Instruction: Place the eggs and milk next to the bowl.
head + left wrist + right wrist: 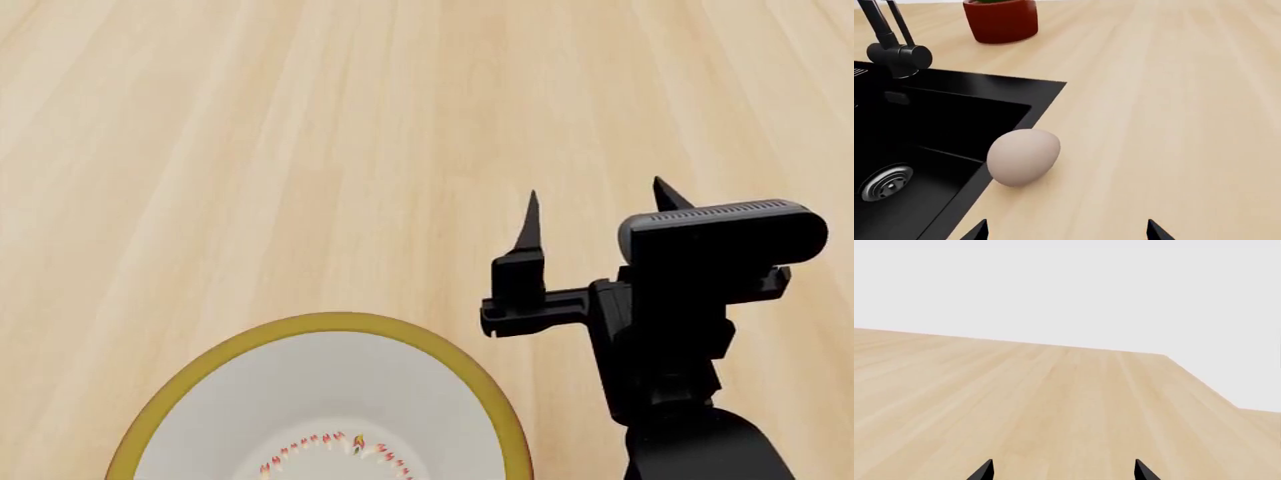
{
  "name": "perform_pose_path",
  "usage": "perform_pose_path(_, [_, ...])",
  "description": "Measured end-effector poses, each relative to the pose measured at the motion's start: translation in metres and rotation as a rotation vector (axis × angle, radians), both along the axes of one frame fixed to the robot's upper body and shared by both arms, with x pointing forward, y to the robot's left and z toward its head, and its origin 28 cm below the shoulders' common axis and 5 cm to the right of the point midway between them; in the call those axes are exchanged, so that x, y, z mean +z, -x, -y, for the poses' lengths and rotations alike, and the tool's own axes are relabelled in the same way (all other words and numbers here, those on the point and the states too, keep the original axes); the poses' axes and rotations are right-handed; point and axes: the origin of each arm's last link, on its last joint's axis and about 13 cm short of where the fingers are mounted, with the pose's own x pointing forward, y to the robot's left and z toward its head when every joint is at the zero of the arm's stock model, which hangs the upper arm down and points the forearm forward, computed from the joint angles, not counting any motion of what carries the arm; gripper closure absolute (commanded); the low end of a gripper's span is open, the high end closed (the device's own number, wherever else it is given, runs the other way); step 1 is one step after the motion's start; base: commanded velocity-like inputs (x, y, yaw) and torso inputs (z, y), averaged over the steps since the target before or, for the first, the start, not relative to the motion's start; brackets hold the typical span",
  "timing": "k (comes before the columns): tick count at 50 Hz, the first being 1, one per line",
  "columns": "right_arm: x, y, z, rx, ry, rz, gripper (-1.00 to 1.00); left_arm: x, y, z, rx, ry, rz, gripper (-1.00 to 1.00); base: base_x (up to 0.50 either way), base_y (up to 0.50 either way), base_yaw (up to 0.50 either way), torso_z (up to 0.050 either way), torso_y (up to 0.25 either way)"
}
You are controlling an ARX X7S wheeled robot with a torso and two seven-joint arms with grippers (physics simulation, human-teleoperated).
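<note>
Left gripper (1066, 231): tips spread wide, nothing between them. 1 pale egg (1023, 157) lies on the wooden counter (1174, 125) right at the rim of the black sink (934, 150), ahead of the tips and toward the sink side; long axis tilted across the approach. Right gripper (597, 216): also wide, empty, just beside the bowl (320, 325). Milk and second egg not seen. Left arm looks nearer the egg.

pale egg (1023, 157) sitting on the wood counter (1174, 125) right at the black sink's (927, 150) edge, red pot (1001, 20) further back
</note>
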Motion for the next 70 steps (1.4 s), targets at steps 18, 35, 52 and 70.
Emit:
perform_pose_path(18, [-0.001, 0.0, 0.001, -0.004, 0.001, -0.005, -1.0, -0.008, -0.03, -0.002, 0.084, 0.003, 0.001, -1.0, 0.0, 0.0, 0.0, 0.0, 0.0])
perform_pose_path(35, [-0.002, 0.0, 0.001, -0.006, 0.002, -0.007, -1.0, -0.011, -0.046, -0.005, 0.129, -0.018, -0.003, -1.0, 0.0, 0.0, 0.0, 0.0, 0.0])
perform_pose_path(52, [-0.001, -0.001, 0.001, -0.008, 0.005, -0.011, -1.0, -0.013, -0.06, -0.01, 0.168, -0.043, -0.014, -1.0, 0.0, 0.0, 0.0, 0.0, 0.0])
perform_pose_path(70, [-0.002, -0.003, 0.001, -0.009, 0.009, -0.015, -1.0, -0.018, -0.072, -0.015, 0.188, -0.06, -0.029, -1.0, 0.0, 0.0, 0.0, 0.0, 0.0])
